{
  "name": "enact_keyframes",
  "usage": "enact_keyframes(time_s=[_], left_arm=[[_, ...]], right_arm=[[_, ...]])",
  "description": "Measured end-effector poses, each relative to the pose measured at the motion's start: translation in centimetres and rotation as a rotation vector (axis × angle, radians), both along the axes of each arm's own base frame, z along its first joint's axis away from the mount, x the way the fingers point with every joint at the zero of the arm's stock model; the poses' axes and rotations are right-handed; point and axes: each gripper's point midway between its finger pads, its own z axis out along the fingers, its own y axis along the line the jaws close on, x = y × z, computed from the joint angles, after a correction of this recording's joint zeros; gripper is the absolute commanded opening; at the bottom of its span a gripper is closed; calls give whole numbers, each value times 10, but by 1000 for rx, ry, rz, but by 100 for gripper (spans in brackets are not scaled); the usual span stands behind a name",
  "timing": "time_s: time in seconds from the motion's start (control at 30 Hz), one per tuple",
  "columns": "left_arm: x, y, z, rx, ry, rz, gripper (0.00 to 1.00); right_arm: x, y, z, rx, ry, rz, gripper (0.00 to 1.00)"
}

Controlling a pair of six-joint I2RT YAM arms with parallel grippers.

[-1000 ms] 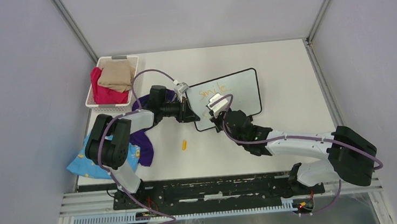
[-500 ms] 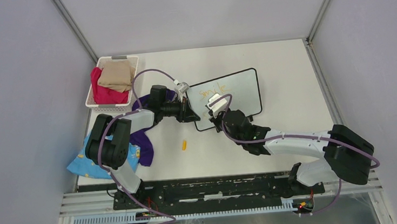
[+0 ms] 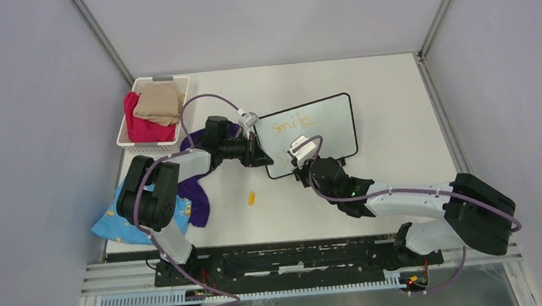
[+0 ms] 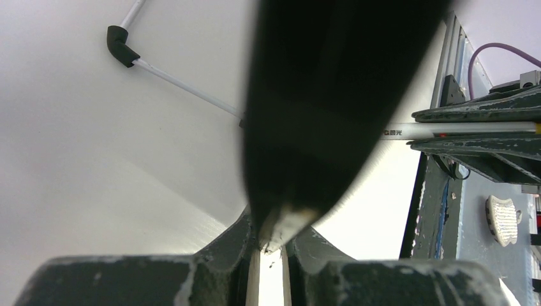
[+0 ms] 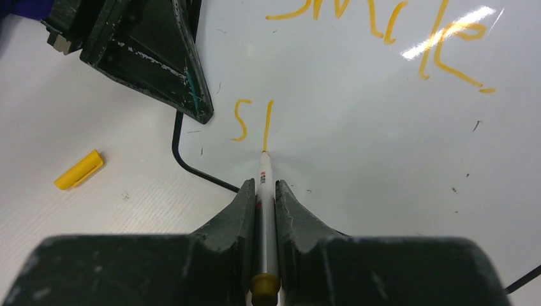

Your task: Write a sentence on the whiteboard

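The whiteboard point(image 3: 332, 122) stands tilted at mid-table. The sentence on it reads "smile" point(image 3: 289, 125) in orange on the top line. In the right wrist view "smile" point(image 5: 383, 25) runs along the top, with an "s" point(image 5: 240, 120) and one upright stroke point(image 5: 268, 124) below it. My right gripper point(image 3: 299, 164) point(image 5: 266, 185) is shut on a white marker point(image 5: 263, 175), whose tip touches the whiteboard point(image 5: 357, 115) at the stroke's foot. My left gripper point(image 3: 259, 152) point(image 4: 271, 245) is shut on the board's black left edge point(image 4: 319, 95), which fills its view as a blur.
A yellow marker cap point(image 3: 251, 197) point(image 5: 78, 169) lies on the table in front of the board's near left corner. A white basket point(image 3: 124, 126) of cloths stands at the back left. A purple cloth point(image 3: 196, 193) and a blue cloth point(image 3: 115, 222) lie under the left arm.
My right gripper has moved with the marker a little way down the board, drawing the upright stroke. The left gripper and the board have stayed put.
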Motion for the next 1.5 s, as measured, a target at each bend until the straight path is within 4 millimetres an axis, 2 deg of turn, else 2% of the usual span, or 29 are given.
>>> enact_keyframes(time_s=[0.3, 0.5, 0.63, 1.03, 1.5], left_arm=[[0, 0, 0, 1, 1, 0, 5], [0, 0, 0, 1, 2, -1, 5], [0, 0, 0, 1, 2, -1, 5], [0, -1, 0, 2, 3, -2, 4], [1, -1, 0, 6, -9, -7, 4]], right_arm=[[-2, -5, -4, -2, 14, -12, 0], [-3, -9, 5, 18, 1, -13, 0], [-4, -5, 16, 52, -14, 7, 0], [0, 13, 24, 66, -13, 44, 0], [7, 10, 13, 37, -2, 5, 0]])
